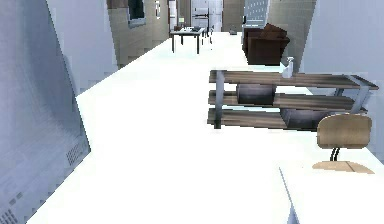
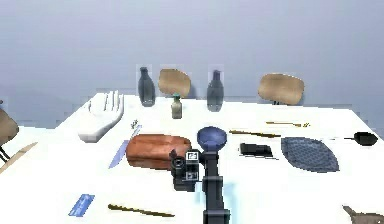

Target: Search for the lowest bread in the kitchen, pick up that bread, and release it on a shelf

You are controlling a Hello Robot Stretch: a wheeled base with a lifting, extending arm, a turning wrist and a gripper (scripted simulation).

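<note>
- White tabletop (image 2: 60,170) spreads under and around the jaws. Its far edge runs in front of two chair backs, with a grey wall beyond.
- Arm (image 2: 215,198) rises from the arm side view's bottom edge. The jaws sit at its far end, beside two white squares with black marks.
- Jaw state: cannot be told, apart or together. Whether they hold anything also cannot be told, since things lie on the tabletop at and behind them.
- Bread (image 2: 155,150): a red-brown loaf lying on the tabletop just left of the jaws. Contact cannot be determined.
- Blue bowl (image 2: 212,137): just beyond the jaws.
- Small black object (image 2: 256,150) and dark plate (image 2: 309,153): right of the jaws, the plate farther out.
- White hand statue (image 2: 103,115): beyond and left of the jaws, past the bread.
- Two grey bottles (image 2: 146,87) (image 2: 214,90) and a small bottle (image 2: 177,107): well beyond the jaws, near the far edge.
- Open room, forward view: bare white floor (image 1: 150,120) runs wide and unobstructed toward a distant dark table (image 1: 190,38).
- Shelf unit (image 1: 285,100): three wooden boards in a metal frame, at the floor's right edge, with a wooden chair (image 1: 343,135) nearer.
- Grey panel (image 1: 35,120) bounds the floor's left edge. Small marks low on it are too small to read.
</note>
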